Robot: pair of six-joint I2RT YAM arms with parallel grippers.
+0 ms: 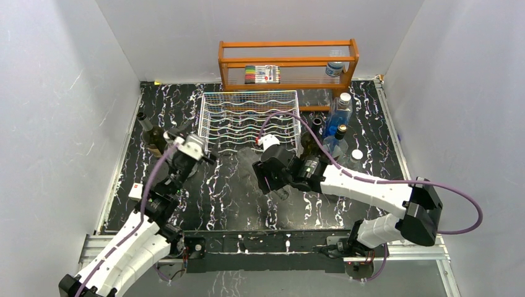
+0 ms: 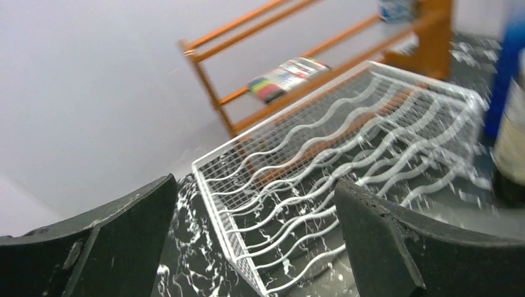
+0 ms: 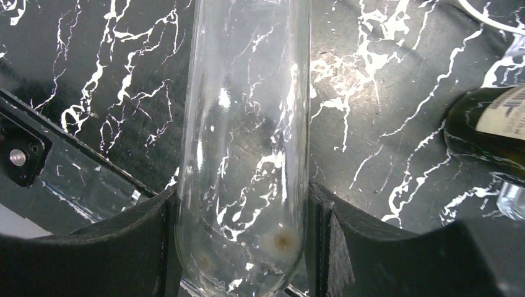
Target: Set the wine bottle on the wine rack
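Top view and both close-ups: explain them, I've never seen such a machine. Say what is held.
Two white robot arms are bolted at the near edge of a black marbled table. The top view looks down from above them; each close-up comes from a camera on one wrist. On the table stand a white wine rack, an orange wooden shelf and several bottles. The left fingers are open, facing the rack. The right fingers clamp a clear glass bottle.
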